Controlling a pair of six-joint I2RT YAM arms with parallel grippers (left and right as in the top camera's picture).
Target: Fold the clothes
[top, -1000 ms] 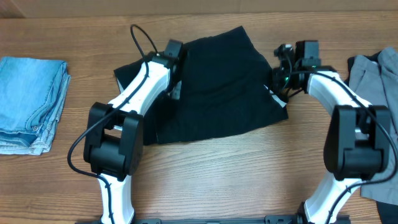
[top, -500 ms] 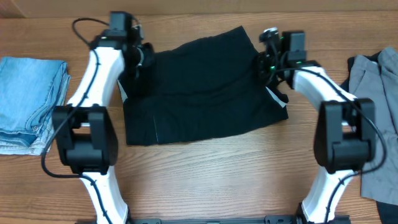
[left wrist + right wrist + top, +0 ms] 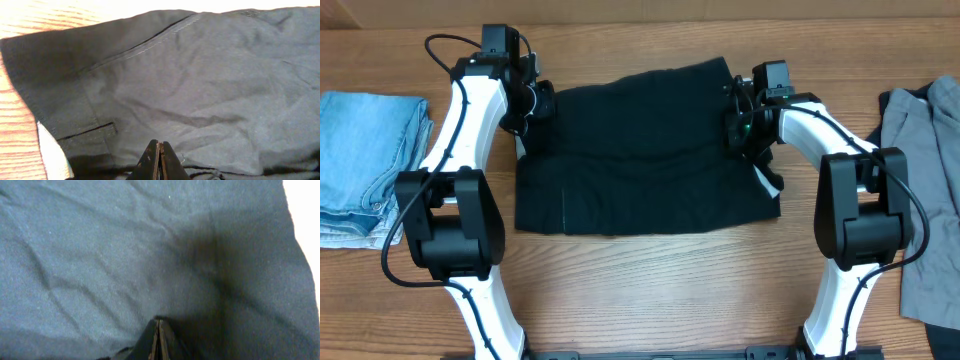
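Both end effectors pinch the black garment.

Overhead looks straight down from high, wrist views close and downward, all sharing the black garment

No legible text, not even on the white label of the black garment

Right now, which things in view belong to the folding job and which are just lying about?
Job in hand: black garment, pinched by the left hand and right hand.
Lying by: folded blue denim, far left; grey garment, far right. Both are clothes, neither touched.
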